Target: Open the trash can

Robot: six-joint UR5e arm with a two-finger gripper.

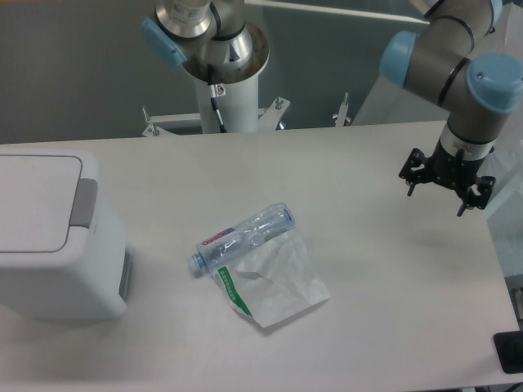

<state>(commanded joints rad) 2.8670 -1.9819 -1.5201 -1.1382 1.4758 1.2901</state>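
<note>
At the left edge of the table [368,327] stands the trash can [49,245], lid down, its grey push-bar [82,202] facing the middle. Near the table's centre a clear plastic bottle [243,237] lies on a thin white bag [274,282]. Above the right edge hangs the gripper [445,181], fingers apart and empty, well apart from the bin. Crossing low could knock the bottle; pressing off the bar might shove the bin instead.
</note>
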